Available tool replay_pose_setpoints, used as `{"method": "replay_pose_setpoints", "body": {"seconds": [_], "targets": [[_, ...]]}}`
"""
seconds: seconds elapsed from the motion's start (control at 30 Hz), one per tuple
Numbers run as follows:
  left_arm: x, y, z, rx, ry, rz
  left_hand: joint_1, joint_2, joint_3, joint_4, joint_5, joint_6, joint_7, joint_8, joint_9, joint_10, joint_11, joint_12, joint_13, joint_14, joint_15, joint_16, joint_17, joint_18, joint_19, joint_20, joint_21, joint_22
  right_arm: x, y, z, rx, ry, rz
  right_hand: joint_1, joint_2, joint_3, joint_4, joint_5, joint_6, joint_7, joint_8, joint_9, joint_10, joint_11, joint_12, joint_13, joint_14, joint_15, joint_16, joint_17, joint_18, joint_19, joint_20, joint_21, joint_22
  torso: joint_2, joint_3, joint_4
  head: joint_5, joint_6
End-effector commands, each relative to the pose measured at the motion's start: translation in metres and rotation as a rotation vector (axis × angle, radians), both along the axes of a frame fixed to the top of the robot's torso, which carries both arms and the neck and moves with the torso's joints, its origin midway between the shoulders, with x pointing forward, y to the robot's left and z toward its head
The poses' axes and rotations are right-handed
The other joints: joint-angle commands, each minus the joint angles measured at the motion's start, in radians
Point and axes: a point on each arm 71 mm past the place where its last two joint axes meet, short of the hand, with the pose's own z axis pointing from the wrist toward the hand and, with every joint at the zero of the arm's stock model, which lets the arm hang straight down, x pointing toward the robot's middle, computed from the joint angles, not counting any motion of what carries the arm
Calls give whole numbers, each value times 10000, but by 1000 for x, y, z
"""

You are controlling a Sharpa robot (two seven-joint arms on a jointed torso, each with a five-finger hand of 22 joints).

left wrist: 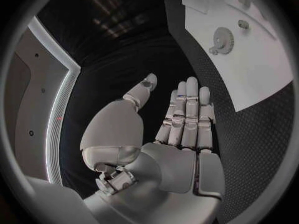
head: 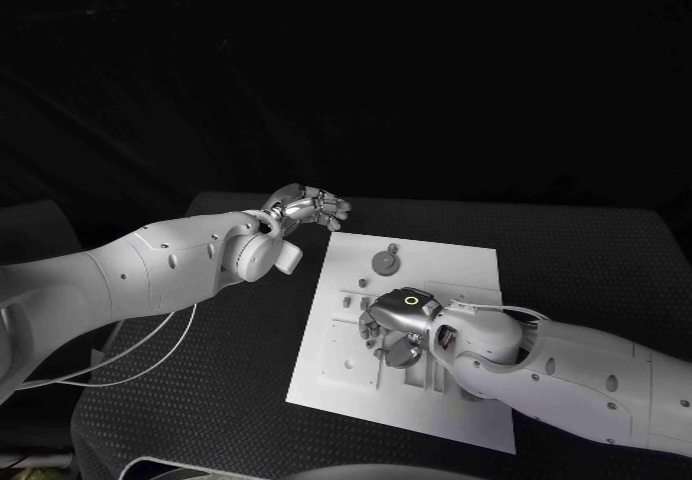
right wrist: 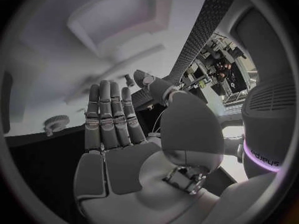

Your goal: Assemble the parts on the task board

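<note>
The white task board [head: 440, 268] lies in the middle of the black table. A round grey gear [head: 385, 262] lies on its far end, with a small peg [head: 391, 247] just beyond it. My right hand [head: 397, 322] hovers low over the board's middle slots; in the right wrist view its fingers [right wrist: 109, 117] are straight and hold nothing, with the gear [right wrist: 56, 121] to the left of them. My left hand [head: 307, 210] hangs off the board's far left corner, its fingers [left wrist: 187, 114] stretched out and empty. The left wrist view shows the board [left wrist: 261, 69] and the gear [left wrist: 222, 37].
Black textured mat [head: 216, 380] covers the table around the board. A white cable [head: 130, 355] loops under my left arm. More recesses and small fittings [head: 353, 300] sit on the board beside my right hand.
</note>
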Motion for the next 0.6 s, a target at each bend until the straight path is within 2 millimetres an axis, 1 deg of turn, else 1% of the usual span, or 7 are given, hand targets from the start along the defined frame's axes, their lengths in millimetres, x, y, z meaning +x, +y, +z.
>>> {"method": "replay_pose_setpoints", "body": {"seconds": [0.03, 0.17, 0.23, 0.3, 0.37, 0.5, 0.6], "targets": [[0, -1, 1, -115, -46, -79, 39, -44, -8, 32, 12, -60, -7, -61, -8, -69, 15, -3, 1, 58, -3, -54, 15, 35, 44, 0, -23, 15, 3, -6, 15, 914, -34, -190, -8, -90, -61, 5, 8, -83, 11, -40, -10, -66, -16, -67, -14, -39, 5, -37, 11, -120, -82, 8, -57, 32, -7, 7, -10, -44, 47], [1, 1, 2, -130, -183, -10, 36, -43, -10, 36, 13, -53, -7, -57, -6, -67, 14, 0, 2, 56, -2, -61, 21, 34, 42, 2, -26, 20, 11, -19, 37, 1378, -157, -587, -19, -85, -96, 129, -33, -117, 6, -66, -26, 38, -59, -15, -1, 63, -32, -21, 47, -83, -7, 5, 0, 137, -7, 5, -20, -137, 150], [1, 2, 3, -128, -259, 52, 32, -36, -14, 46, 16, -33, -3, -43, -1, -39, 1, 20, 12, 65, -4, -67, 39, 34, 39, 3, -31, 30, 17, -29, 48, 1364, -301, -829, -122, -68, -208, 269, -134, -347, 32, -191, -89, 288, -170, 100, 39, 383, -142, 87, 96, -10, 281, -41, 165, 269, -6, -2, -30, -214, 229], [1, 3, 3, -121, -321, 112, 38, -32, -14, 49, 18, -22, 3, -36, 2, -4, -15, 40, 23, 83, -10, -68, 61, 36, 40, 0, -35, 41, 24, -38, 56, 1414, -292, -1093, -131, -65, -256, 330, -263, -478, -22, -251, -137, 385, -206, 97, 29, 592, -222, 94, 60, -10, 454, -121, 284, 387, -7, -8, -43, -269, 297], [2, 3, 3, -121, -354, 130, 51, -33, -15, 46, 18, -102, -24, -76, -16, 19, -28, 51, 32, 99, -16, -79, 94, 36, 46, -5, -42, 59, 30, -50, 63, 1233, -320, -1338, -139, -68, -285, 365, -271, -538, 12, -272, -167, 346, -179, 13, -16, 758, -284, 100, 31, -10, 567, -174, 352, 461, -7, -11, -46, -330, 345], [2, 3, 3, -124, -369, 136, 52, -35, -18, 48, 18, -130, -44, -89, -22, 24, -31, 53, 35, 102, -17, -87, 109, 36, 48, -6, -46, 68, 40, -73, 73, 708, -248, -1764, -307, -91, -528, 369, -256, -685, -19, -322, -224, 239, -106, -163, -107, 891, -337, 66, -5, -10, 636, -203, 376, 529, -24, -1, -55, -420, 406], [2, 2, 3, -130, -380, 128, 52, -33, -19, 49, 19, -130, -43, -88, -22, 24, -31, 53, 36, 101, -17, -90, 111, 35, 48, -6, -47, 69, 47, -90, 74, 384, -224, -2088, -626, -86, -1055, 335, -223, -809, -88, -335, -269, 109, -15, -401, -218, 1172, -463, 175, 81, -10, 905, -313, 477, 600, -20, 8, -50, -506, 452]]}}
